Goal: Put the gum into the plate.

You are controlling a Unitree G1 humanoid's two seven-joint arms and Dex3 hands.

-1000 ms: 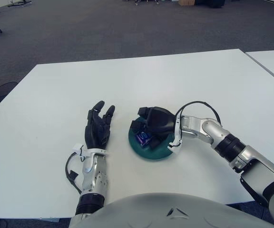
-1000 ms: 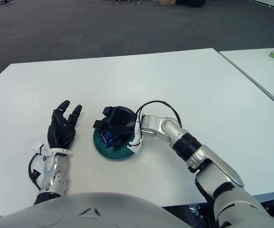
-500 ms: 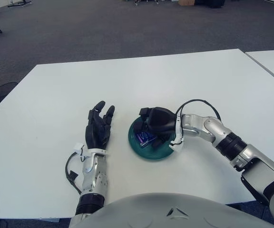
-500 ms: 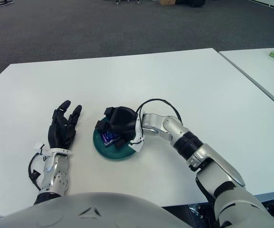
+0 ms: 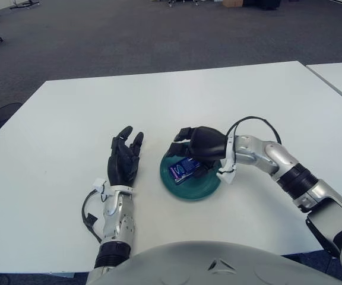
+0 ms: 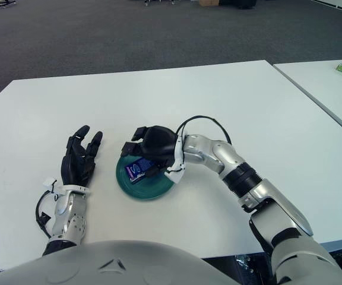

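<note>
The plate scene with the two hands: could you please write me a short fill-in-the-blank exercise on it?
1. The blue gum packet lies in the green ____.
2. The hand above the plate is the robot's ____ hand.
3. The left hand shows on the plate's ____ side, its fingers spread.
4. The plate stands on a ____ table.

Missing words: plate; right; left; white

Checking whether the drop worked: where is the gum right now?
The gum lies in the green plate near the table's middle, just under the fingers of the right hand, with the left hand to the plate's left.
</note>
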